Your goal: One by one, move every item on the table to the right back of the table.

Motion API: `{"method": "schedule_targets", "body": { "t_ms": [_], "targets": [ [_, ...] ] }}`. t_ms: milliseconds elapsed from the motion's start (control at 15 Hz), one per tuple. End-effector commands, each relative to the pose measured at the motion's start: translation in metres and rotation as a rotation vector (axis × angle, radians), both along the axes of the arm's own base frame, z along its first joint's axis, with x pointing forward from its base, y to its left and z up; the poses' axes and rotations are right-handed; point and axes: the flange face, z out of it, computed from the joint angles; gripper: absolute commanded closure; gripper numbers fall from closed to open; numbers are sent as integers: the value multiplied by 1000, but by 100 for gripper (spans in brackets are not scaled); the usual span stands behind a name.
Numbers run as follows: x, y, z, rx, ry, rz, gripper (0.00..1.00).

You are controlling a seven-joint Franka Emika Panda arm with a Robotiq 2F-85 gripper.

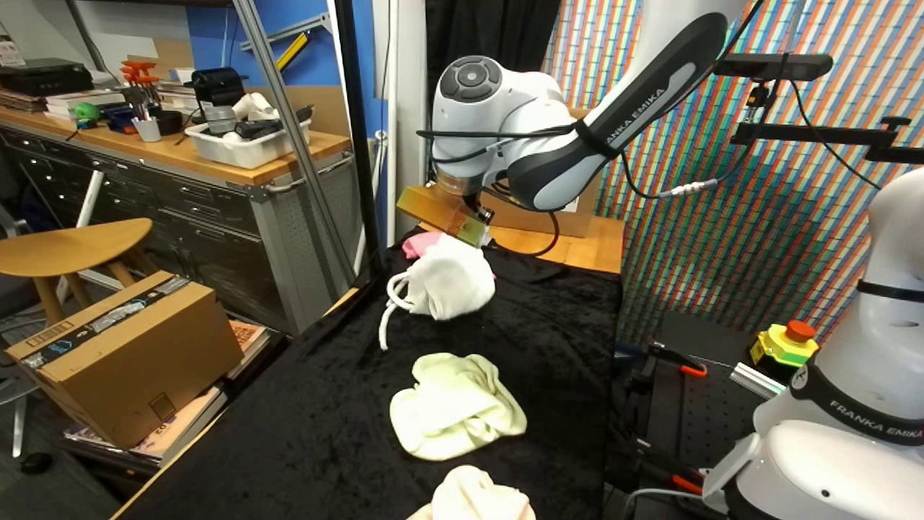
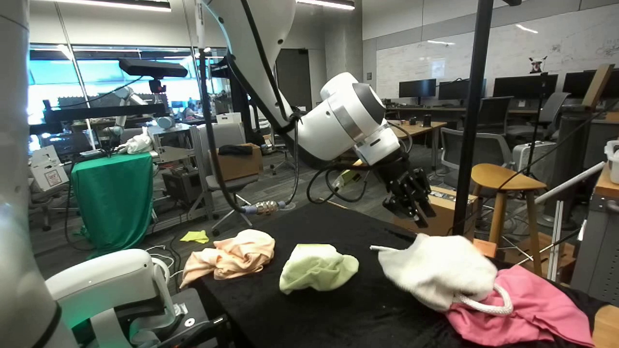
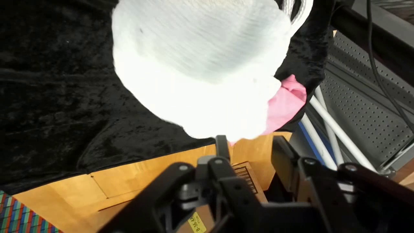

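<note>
A white fuzzy item with white cords (image 1: 451,282) lies partly on a pink cloth (image 1: 421,244) at one end of the black-covered table (image 1: 325,426). Both also show in an exterior view, the white item (image 2: 435,268) covering part of the pink cloth (image 2: 527,309). A pale green cloth (image 1: 458,408) lies crumpled mid-table. A peach cloth (image 2: 237,256) lies at the opposite end, partly cut off in an exterior view (image 1: 480,498). My gripper (image 2: 421,217) is raised above the table, pointing down. In the wrist view my gripper (image 3: 250,142) has its fingers apart, nothing between them, near the white item (image 3: 207,58).
A wooden surface (image 3: 136,171) with a cardboard box (image 1: 541,217) adjoins the table end. A black pole (image 2: 471,125) rises beside the table. My arm's base stands alongside. Another cardboard box (image 1: 130,354) is off the table's side.
</note>
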Motion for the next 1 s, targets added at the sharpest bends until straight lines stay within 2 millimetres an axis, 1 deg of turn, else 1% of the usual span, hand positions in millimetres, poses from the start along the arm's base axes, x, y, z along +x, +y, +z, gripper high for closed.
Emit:
{"method": "schedule_targets", "body": {
  "t_ms": [0, 133, 267, 333, 467, 733, 933],
  "targets": [
    [7, 8, 5, -15, 5, 0, 29],
    [6, 14, 7, -2, 13, 17, 13],
    [2, 27, 8, 21, 40, 77, 1],
    [0, 35, 9, 26, 55, 113, 0],
    [-7, 60, 12, 50, 85, 239, 0],
    [-22, 113, 18, 89, 154, 442, 0],
    [-32, 143, 13, 133, 228, 585, 0]
  ]
}}
